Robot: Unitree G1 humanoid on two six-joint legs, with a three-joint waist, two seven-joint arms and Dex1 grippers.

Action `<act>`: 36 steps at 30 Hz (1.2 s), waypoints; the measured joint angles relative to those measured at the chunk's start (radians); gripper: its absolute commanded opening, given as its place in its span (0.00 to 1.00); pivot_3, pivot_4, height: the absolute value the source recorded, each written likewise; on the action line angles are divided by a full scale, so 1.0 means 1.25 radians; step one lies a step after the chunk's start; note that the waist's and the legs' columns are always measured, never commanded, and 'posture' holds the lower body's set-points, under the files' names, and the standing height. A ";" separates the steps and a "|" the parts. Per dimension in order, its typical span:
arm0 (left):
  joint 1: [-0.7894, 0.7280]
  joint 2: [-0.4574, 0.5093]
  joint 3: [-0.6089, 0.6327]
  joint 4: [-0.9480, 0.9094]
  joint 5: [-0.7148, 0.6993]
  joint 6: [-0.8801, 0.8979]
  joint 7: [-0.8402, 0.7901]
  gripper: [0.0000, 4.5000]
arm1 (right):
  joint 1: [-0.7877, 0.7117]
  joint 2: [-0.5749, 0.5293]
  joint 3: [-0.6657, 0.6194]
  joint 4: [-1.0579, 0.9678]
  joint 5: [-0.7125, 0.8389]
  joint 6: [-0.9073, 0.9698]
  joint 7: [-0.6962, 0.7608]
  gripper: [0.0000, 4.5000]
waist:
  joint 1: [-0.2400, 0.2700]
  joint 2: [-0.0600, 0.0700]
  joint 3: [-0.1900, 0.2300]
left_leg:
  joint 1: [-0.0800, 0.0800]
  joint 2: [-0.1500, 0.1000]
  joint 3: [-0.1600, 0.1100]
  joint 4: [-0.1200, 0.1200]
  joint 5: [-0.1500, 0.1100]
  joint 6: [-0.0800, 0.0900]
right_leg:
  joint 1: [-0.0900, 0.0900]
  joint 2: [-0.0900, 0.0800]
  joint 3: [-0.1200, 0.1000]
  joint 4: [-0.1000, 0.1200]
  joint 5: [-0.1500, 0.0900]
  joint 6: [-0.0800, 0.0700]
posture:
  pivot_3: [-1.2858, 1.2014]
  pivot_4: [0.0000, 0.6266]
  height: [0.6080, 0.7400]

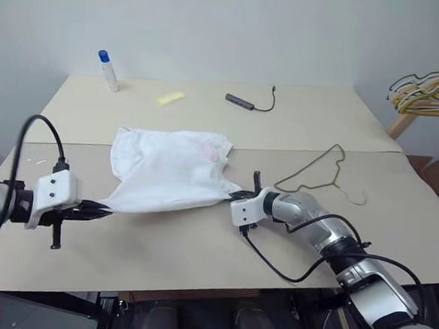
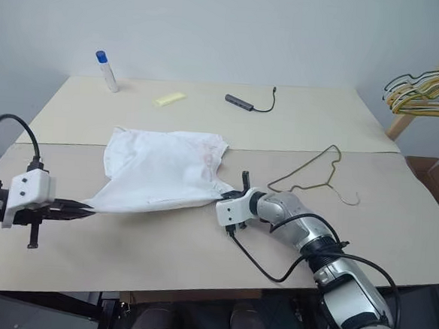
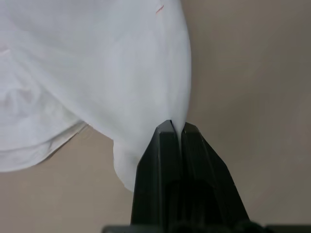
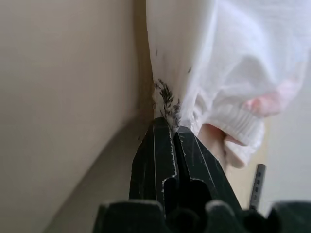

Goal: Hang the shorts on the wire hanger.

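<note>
White shorts (image 1: 170, 168) lie on the beige table (image 1: 199, 238), stretched between both grippers. My left gripper (image 1: 107, 208) is shut on the shorts' near left corner, where the cloth (image 3: 121, 73) runs into the closed fingers (image 3: 167, 145). My right gripper (image 1: 237, 197) is shut on the near right corner, pinching cloth with small dark marks (image 4: 166, 97). A pink patch (image 1: 209, 150) shows near the waistband. The olive-green wire hanger (image 1: 326, 176) lies flat on the table to the right of the shorts, apart from them.
At the table's far side stand a white bottle with a blue cap (image 1: 108, 70), a yellow slip (image 1: 170, 98) and a black cable with a grey adapter (image 1: 246, 101). A bunch of yellow and grey hangers (image 1: 432, 93) hangs at the far right.
</note>
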State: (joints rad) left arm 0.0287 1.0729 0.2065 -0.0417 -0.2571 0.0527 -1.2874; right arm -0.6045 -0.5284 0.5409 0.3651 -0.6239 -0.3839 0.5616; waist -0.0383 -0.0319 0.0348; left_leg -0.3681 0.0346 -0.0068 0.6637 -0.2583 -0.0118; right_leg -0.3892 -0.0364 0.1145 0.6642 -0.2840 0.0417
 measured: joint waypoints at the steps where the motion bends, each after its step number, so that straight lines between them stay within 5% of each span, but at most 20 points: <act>1: -0.001 -0.010 -0.001 -0.011 -0.011 0.009 0.003 0.00 | 0.007 -0.039 -0.008 -0.051 0.010 0.005 0.032 0.00 | 0.005 0.000 0.000 | -0.001 -0.001 0.000 0.000 0.000 0.000 | -0.001 -0.001 0.000 0.000 0.000 0.000 | 0.54 0.00 1.00; 10: 0.191 -0.002 0.059 -0.220 -0.182 0.117 -0.111 0.00 | 0.248 -0.296 -0.135 -0.504 0.240 0.149 0.342 0.00 | 0.013 -0.001 0.001 | 0.002 0.000 0.002 0.000 -0.002 0.003 | 0.001 -0.001 0.001 0.000 -0.001 0.000 | 0.53 0.00 1.00; 17: 0.387 0.033 0.121 -0.312 -0.175 0.129 -0.203 0.00 | 0.312 -0.324 -0.146 -0.639 0.313 0.244 0.425 0.00 | 0.014 -0.001 0.001 | 0.012 0.003 0.004 -0.001 -0.002 0.003 | 0.007 0.001 0.001 0.000 -0.009 -0.001 | 0.54 0.00 1.00; 22: 0.347 0.043 0.099 -0.236 -0.082 0.053 -0.180 0.00 | 0.307 -0.301 -0.138 -0.655 0.339 0.278 0.443 0.00 | 0.024 -0.002 0.002 | 0.011 0.003 0.004 -0.001 -0.002 0.003 | 0.006 0.001 0.001 0.000 -0.009 0.000 | 0.54 0.00 1.00; 26: 0.173 0.024 0.026 -0.141 -0.033 0.020 -0.127 0.00 | 0.238 -0.246 -0.131 -0.614 0.357 0.398 0.457 0.00 | 0.024 -0.004 0.002 | 0.011 0.003 0.004 -0.001 -0.001 0.002 | 0.007 0.002 0.001 0.000 -0.007 0.003 | 0.54 0.00 1.00; 30: -0.191 -0.107 -0.103 0.013 0.058 0.082 0.022 0.00 | 0.020 -0.104 -0.140 -0.440 0.360 0.568 0.404 0.00 | 0.028 -0.004 0.003 | 0.010 0.004 0.002 -0.001 0.001 0.001 | 0.007 0.006 0.001 0.000 -0.001 0.000 | 0.54 0.00 1.00; 33: -0.515 -0.264 -0.160 0.189 0.158 0.148 0.255 0.00 | -0.188 0.012 -0.166 -0.244 0.328 0.616 0.248 0.00 | 0.034 -0.006 0.002 | 0.004 0.006 -0.001 -0.001 0.002 -0.001 | 0.000 0.009 0.000 0.000 0.005 -0.007 | 0.54 0.00 1.00; 36: -0.836 -0.386 -0.138 0.411 0.237 0.122 0.594 0.00 | -0.404 0.102 -0.239 0.002 0.271 0.592 -0.082 0.00 | 0.033 -0.008 0.000 | -0.014 0.006 -0.005 -0.001 0.008 -0.014 | -0.020 0.007 -0.003 0.010 0.007 -0.008 | 0.53 0.00 1.00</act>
State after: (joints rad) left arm -1.0169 0.5904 0.0334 0.4725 0.0387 0.2057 -0.5450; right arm -1.1098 -0.4010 0.2416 0.3676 -0.2848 0.3563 0.4596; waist 0.0023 -0.0413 0.0354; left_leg -0.3854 0.0422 -0.0128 0.6625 -0.2477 -0.0295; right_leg -0.4140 -0.0283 0.1111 0.6766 -0.2749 0.0321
